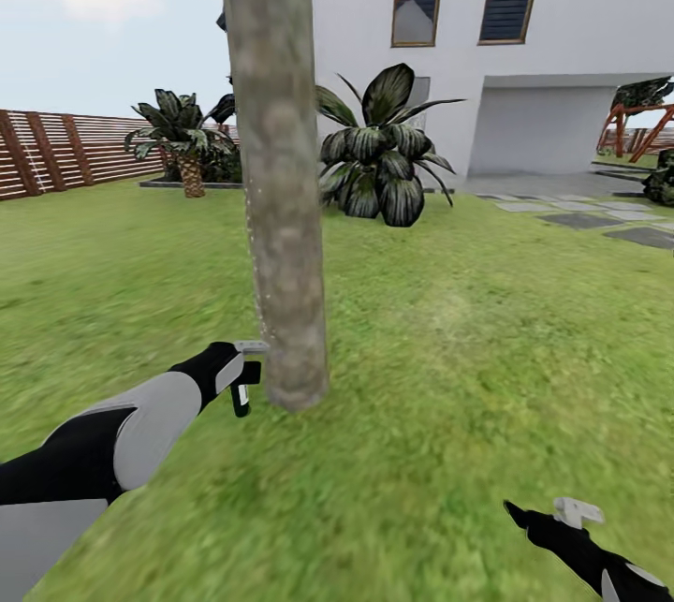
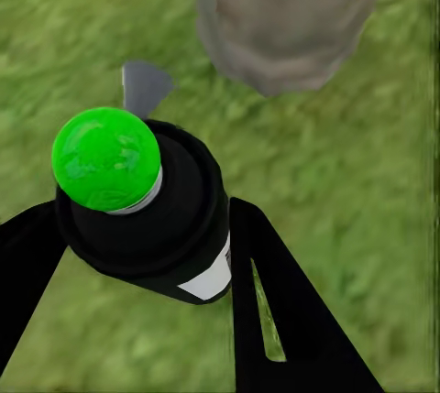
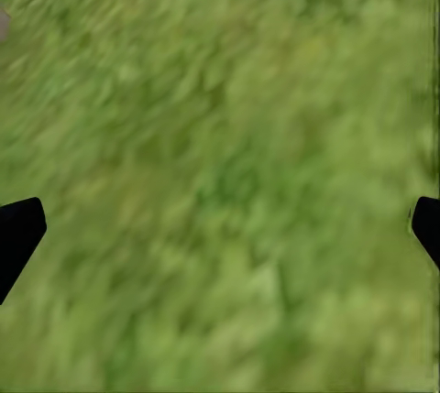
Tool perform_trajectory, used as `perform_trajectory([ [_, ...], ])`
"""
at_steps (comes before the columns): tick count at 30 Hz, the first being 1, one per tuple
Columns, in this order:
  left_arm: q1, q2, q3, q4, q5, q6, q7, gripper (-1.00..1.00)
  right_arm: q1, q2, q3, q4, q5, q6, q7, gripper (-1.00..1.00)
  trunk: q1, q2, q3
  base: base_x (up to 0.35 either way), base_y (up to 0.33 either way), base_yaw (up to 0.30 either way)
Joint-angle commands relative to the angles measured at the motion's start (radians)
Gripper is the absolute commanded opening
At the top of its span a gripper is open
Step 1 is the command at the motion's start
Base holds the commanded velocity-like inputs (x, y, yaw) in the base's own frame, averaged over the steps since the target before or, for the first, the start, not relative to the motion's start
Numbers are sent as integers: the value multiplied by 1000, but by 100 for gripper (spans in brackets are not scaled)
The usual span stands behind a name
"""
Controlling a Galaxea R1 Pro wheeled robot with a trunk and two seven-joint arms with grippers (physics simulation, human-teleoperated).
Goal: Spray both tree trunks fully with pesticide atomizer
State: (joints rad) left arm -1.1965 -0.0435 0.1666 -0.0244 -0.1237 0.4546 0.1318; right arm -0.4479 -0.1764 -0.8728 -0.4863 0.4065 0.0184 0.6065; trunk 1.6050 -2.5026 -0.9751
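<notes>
Pesticide goes on the thick grey-brown mottled tree trunk (image 1: 278, 209) rising from the green grass floor (image 1: 449, 349). Left gripper (image 2: 128, 256) pinches the small, light, rigid black pesticide atomizer (image 2: 156, 210) around its body, nozzle near the trunk base. Right gripper (image 3: 220, 228) hangs spread.

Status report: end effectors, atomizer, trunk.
Left end effector shut on pesticide atomizer, nozzle at tree trunk base. Right end effector open, empty over grass. Nothing between nozzle and trunk.

Mottled grey-brown tree trunk (image 1: 277, 181), black atomizer (image 2: 160, 219) with green cap, green lawn (image 1: 468, 349), white house (image 1: 562, 31)
</notes>
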Motion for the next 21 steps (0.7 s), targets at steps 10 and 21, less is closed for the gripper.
perform_trajectory([
  [10,62,-12,0,0,-1,2,0,-100,0,-2,-1,0,-1,0,-1,100,0,0,0,5,-146,94],
  [21,61,-13,-2,-278,-2,268,-17,-100,0,-5,-1,0,-1,0,-1,100,0,0,0,0,-1,2],
])
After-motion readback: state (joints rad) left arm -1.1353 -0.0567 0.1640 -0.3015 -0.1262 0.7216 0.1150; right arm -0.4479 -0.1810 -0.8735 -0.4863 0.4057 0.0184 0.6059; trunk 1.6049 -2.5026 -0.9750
